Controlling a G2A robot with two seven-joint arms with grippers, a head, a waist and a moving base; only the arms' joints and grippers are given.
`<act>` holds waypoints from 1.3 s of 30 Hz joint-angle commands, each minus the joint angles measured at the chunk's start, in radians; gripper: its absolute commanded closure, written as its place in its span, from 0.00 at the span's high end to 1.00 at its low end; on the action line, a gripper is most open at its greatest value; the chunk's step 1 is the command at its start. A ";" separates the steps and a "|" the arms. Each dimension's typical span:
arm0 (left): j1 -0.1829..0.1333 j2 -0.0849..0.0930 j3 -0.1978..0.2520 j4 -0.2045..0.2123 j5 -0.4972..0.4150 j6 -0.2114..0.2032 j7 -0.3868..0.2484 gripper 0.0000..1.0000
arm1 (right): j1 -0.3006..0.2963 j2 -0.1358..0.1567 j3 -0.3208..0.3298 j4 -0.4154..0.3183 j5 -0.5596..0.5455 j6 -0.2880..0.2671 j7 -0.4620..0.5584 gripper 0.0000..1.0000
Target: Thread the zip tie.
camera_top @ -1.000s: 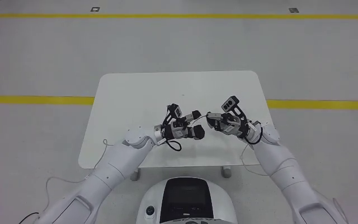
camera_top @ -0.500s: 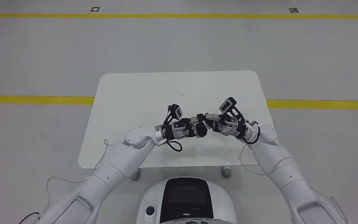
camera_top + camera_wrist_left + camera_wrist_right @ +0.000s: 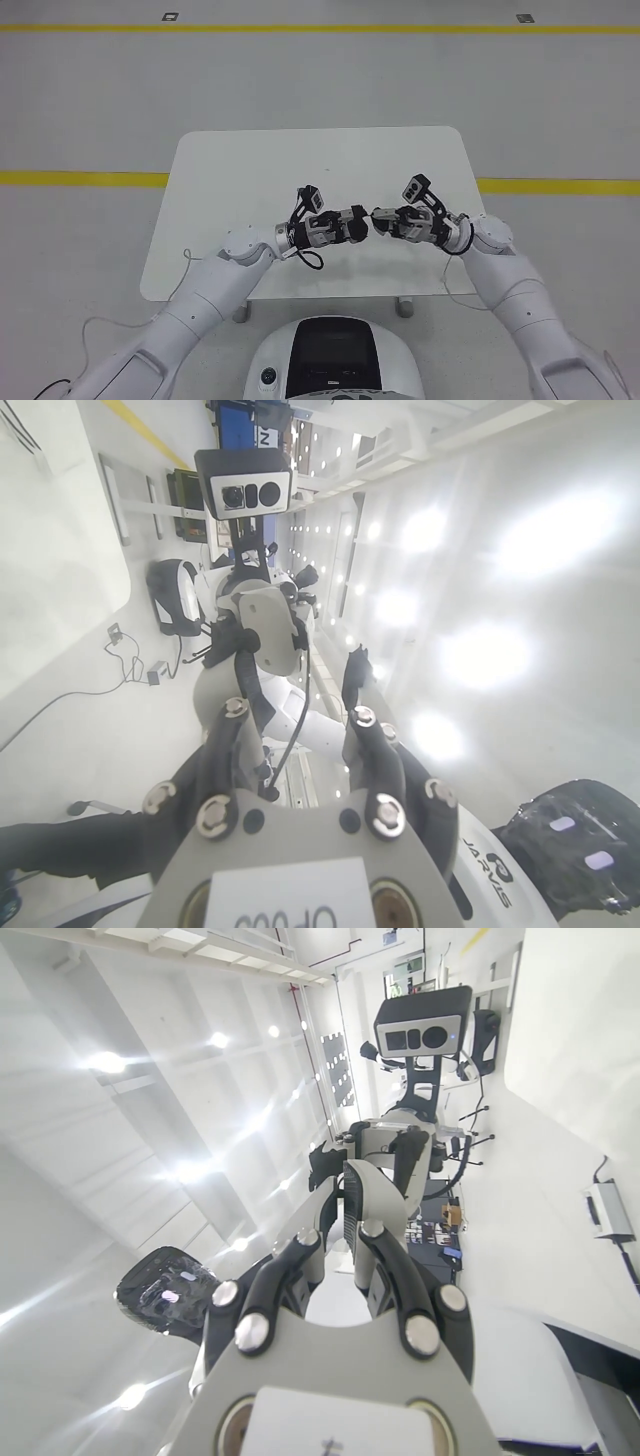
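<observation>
Above the surface [image 3: 250,180], the right gripper [image 3: 387,217], fingers nearly closed on what seems the zip tie [image 3: 372,212], faces the left gripper [image 3: 358,222], fingers partly open. Threading appears underway, not visibly finished.

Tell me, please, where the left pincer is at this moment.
In the top view, the left pincer is above the near half of the white table, close to its middle, facing the right pincer tip to tip.
</observation>
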 commanded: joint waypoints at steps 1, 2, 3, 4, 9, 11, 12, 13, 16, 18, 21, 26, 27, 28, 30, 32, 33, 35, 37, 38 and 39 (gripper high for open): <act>0.000 0.000 -0.001 0.003 0.005 0.000 0.005 0.33 | -0.003 0.005 0.006 -0.007 -0.022 0.010 0.001 0.00; 0.000 0.000 -0.002 0.003 0.009 0.000 0.007 0.33 | -0.004 0.007 0.007 -0.009 -0.032 0.015 0.001 0.00; 0.000 0.000 -0.003 0.004 0.010 0.000 0.008 0.32 | -0.005 0.009 0.008 -0.010 -0.044 0.020 0.000 0.00; 0.001 0.000 -0.004 0.004 0.011 0.001 0.008 0.32 | -0.005 0.011 0.009 -0.012 -0.059 0.028 -0.003 0.00; 0.002 0.001 -0.007 0.001 0.023 0.003 0.014 0.31 | -0.004 0.015 -0.004 -0.014 -0.113 0.053 -0.015 0.00; 0.002 0.001 -0.007 0.000 0.027 0.004 0.015 0.29 | -0.001 0.016 -0.011 -0.014 -0.126 0.060 -0.024 0.00; 0.003 0.001 -0.007 -0.001 0.029 0.004 0.016 0.29 | -0.001 0.016 -0.013 -0.013 -0.129 0.061 -0.026 0.00; 0.003 0.001 -0.008 -0.001 0.031 0.005 0.017 0.29 | 0.000 0.016 -0.015 -0.013 -0.132 0.062 -0.029 0.00; 0.003 0.002 -0.008 -0.003 0.046 0.006 0.023 0.29 | 0.001 0.016 -0.017 -0.012 -0.129 0.059 -0.033 0.00; 0.003 0.002 -0.008 -0.005 0.055 0.008 0.026 0.29 | 0.000 0.015 -0.017 -0.012 -0.120 0.050 -0.038 0.00; 0.004 0.002 -0.007 -0.008 0.065 0.010 0.031 0.29 | 0.000 0.015 -0.015 -0.010 -0.106 0.040 -0.042 0.00; 0.004 0.003 -0.007 -0.010 0.078 0.017 0.037 0.27 | 0.001 0.016 -0.016 -0.010 -0.105 0.037 -0.038 0.00; 0.004 0.003 -0.008 -0.011 0.079 0.018 0.038 0.27 | 0.001 0.016 -0.016 -0.010 -0.104 0.037 -0.038 0.00; 0.004 0.003 -0.007 -0.012 0.082 0.019 0.039 0.26 | 0.001 0.016 -0.016 -0.010 -0.103 0.036 -0.037 0.00; 0.005 0.003 -0.006 -0.013 0.086 0.020 0.041 0.24 | 0.002 0.017 -0.017 -0.010 -0.103 0.036 -0.036 0.00; 0.004 0.002 -0.006 -0.011 0.090 0.024 0.043 0.24 | 0.002 0.017 -0.018 -0.009 -0.103 0.035 -0.035 0.00; 0.003 0.002 -0.005 -0.009 0.091 0.027 0.044 0.23 | 0.003 0.017 -0.018 -0.009 -0.103 0.034 -0.035 0.00; 0.002 0.002 -0.005 -0.007 0.092 0.031 0.045 0.22 | 0.002 0.017 -0.019 -0.009 -0.101 0.031 -0.036 0.00; 0.000 0.001 -0.004 -0.005 0.093 0.034 0.046 0.18 | 0.003 0.017 -0.020 -0.009 -0.101 0.031 -0.035 0.00; 0.000 0.001 -0.003 -0.004 0.094 0.035 0.046 0.17 | 0.004 0.018 -0.021 -0.008 -0.104 0.033 -0.035 0.00; 0.000 0.001 -0.003 -0.004 0.094 0.037 0.046 0.15 | 0.005 0.018 -0.022 -0.008 -0.105 0.033 -0.036 0.00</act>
